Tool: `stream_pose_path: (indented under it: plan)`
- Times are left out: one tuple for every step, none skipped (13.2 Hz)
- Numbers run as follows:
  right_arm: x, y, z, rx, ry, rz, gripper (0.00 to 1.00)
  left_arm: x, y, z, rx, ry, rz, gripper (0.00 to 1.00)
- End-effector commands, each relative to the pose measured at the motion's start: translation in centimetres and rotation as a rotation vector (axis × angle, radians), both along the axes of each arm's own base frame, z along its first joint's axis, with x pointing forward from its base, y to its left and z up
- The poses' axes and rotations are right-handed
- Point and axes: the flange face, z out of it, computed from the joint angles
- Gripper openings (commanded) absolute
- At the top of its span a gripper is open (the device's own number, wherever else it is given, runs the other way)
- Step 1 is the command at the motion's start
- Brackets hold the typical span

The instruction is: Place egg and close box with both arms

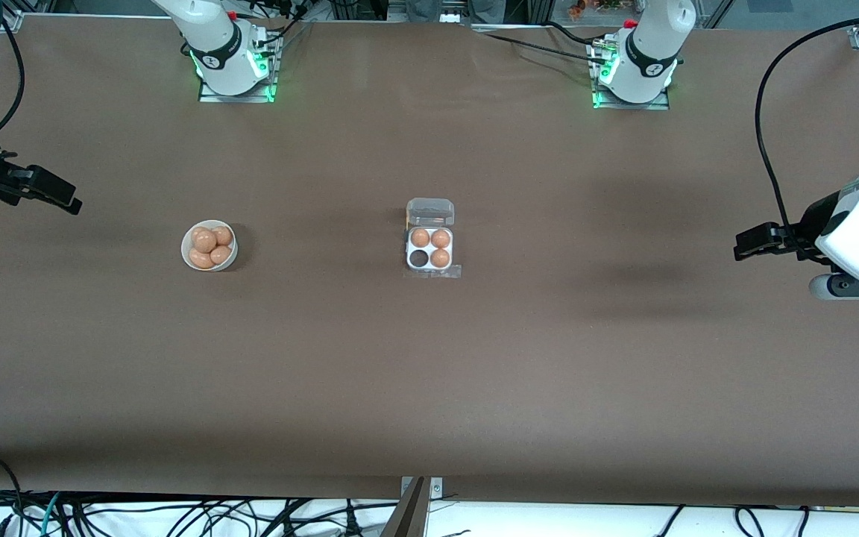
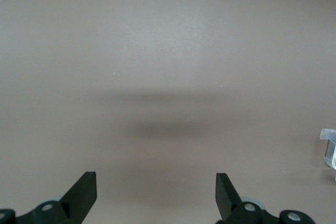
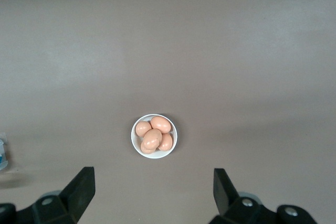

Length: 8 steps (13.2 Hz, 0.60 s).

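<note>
Left claw (image 1: 744, 245) spread, right claw (image 1: 64, 200) spread

wide brown table (image 1: 429, 388) w/ soft shadows, black cables (image 1: 176, 518) on white floor along its near edge.

No text, label, brand or number can be read anywhere in these views. Each robot base carries a small dark round mark on its grey band, one at about eleven o'clock (image 1: 215, 61) and one at about one o'clock (image 1: 652, 69) in the front view; these are possibly logos, too small to read.
</note>
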Motion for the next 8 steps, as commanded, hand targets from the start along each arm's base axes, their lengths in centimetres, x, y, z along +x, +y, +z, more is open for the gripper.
stream_pose_path:
  plan:
    - [-0.07,-0.03,0.98,-0.002,-0.008,-0.005,1.00,0.23,0.09,0.48,-0.022,-0.005,-0.002,1.00]
    - [0.03,0.15,0.82,-0.003,-0.006,0.002,1.00,0.22,0.09,0.41,-0.022,-0.003,-0.002,1.00]
    - [0.09,0.40,0.74,-0.004,-0.006,0.006,1.00,0.22,0.11,0.41,-0.020,-0.003,-0.002,1.00]
    - [0.15,0.50,0.67,-0.012,-0.006,0.005,1.00,0.23,0.09,0.48,-0.022,-0.005,-0.002,1.00]
    - [0.16,0.56,0.61,-0.015,-0.006,0.004,1.00,0.24,0.09,0.42,-0.022,-0.005,-0.002,1.00]
    - [0.16,0.63,0.61,-0.016,-0.006,0.004,1.00,0.22,0.09,0.41,-0.022,-0.003,-0.002,1.00]
    - [0.27,0.63,0.46,-0.016,-0.006,0.002,1.00,0.23,0.09,0.48,-0.022,-0.005,-0.002,1.00]
    - [0.27,0.63,0.46,-0.016,-0.006,0.002,1.00,0.22,0.09,0.41,-0.022,-0.003,-0.002,1.00]
